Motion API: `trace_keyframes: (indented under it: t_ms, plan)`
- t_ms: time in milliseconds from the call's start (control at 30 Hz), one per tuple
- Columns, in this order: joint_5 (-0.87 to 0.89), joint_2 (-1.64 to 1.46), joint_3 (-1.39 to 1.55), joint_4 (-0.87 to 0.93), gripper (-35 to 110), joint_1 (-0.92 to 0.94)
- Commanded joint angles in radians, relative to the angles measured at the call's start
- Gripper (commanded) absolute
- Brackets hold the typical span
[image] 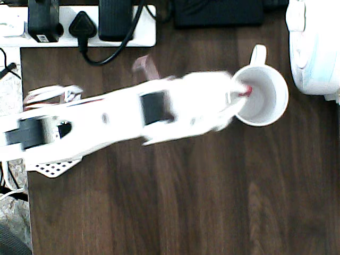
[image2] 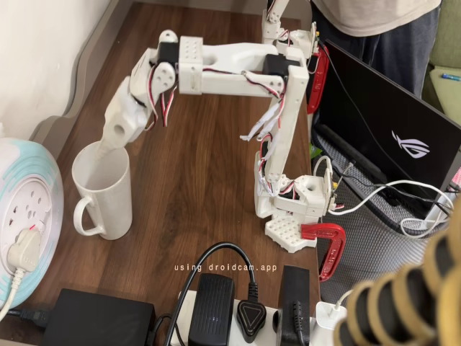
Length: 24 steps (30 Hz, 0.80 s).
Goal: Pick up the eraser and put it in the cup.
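The white cup (image: 279, 95) stands at the right of the dark wooden table, handle pointing to the top of the overhead view. My white arm reaches across to it, and my gripper (image: 240, 94) sits over the cup's left rim. A small red bit, the eraser (image: 246, 91), shows between the fingertips, just inside the cup's mouth. In the fixed view the cup (image2: 108, 194) is at the left and my gripper (image2: 109, 143) dips into its opening; the eraser is hidden there. The jaws look shut on the eraser.
A white power strip (image: 79, 24) with black plugs and a black adapter (image: 218, 11) lie along the top edge. A large white round appliance (image: 316, 48) stands right of the cup. A laptop (image2: 389, 122) and a person (image2: 374, 21) are beyond the arm's red-clamped base (image2: 328, 249).
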State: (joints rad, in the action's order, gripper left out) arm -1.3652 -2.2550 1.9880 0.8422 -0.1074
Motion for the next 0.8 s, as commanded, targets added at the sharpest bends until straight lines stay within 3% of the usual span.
trace_keyframes:
  t_ms: [0, 100, 267, 367, 533, 767]
  plan:
    - [-0.06, -0.407, 0.281, -0.063, 0, 0.04]
    - [-0.092, -0.692, 0.482, -0.063, 0, 0.078]
    - [-0.081, -0.779, 0.699, -0.1, 0, 0.098]
    - [-0.141, -1.039, 0.894, -0.087, 0, 0.1]
    - [-0.178, -1.048, 1.065, -0.061, 0, 0.115]
    - [-0.081, -1.048, 1.065, 0.006, 0, 0.109]
